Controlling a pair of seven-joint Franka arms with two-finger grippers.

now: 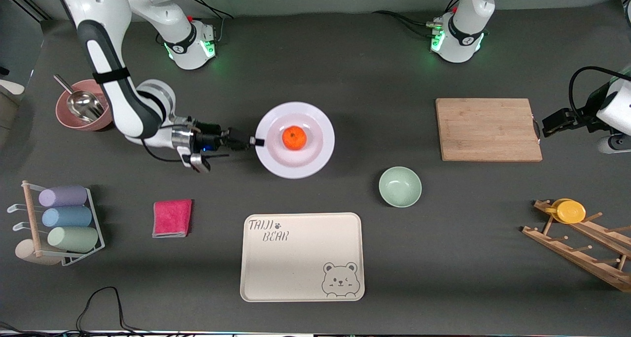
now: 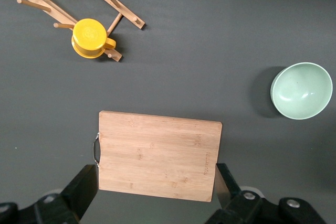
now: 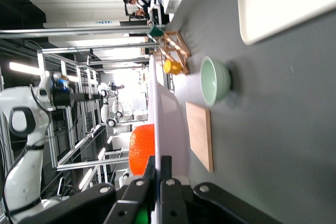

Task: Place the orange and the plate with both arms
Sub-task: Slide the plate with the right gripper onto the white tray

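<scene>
The white plate (image 1: 296,164) is held in the air above mid-table with the orange (image 1: 294,137) in its middle. My right gripper (image 1: 257,141) is shut on the plate's rim at the edge toward the right arm's end. In the right wrist view the plate (image 3: 170,124) shows edge-on between the fingers (image 3: 173,179), and the orange (image 3: 142,148) rests on it. My left gripper (image 1: 544,130) is open and empty, in the air by the bamboo cutting board (image 1: 488,129) at the left arm's end. The left wrist view shows its fingers (image 2: 84,187) wide apart, with the board (image 2: 157,156) between them below.
A pale green bowl (image 1: 400,186) and a cream bear-print tray (image 1: 302,256) lie nearer the front camera than the plate. A pink bowl with a metal scoop (image 1: 81,111), a red cloth (image 1: 172,218), a cup rack (image 1: 64,223), and a wooden rack with a yellow cup (image 1: 569,211) are also on the table.
</scene>
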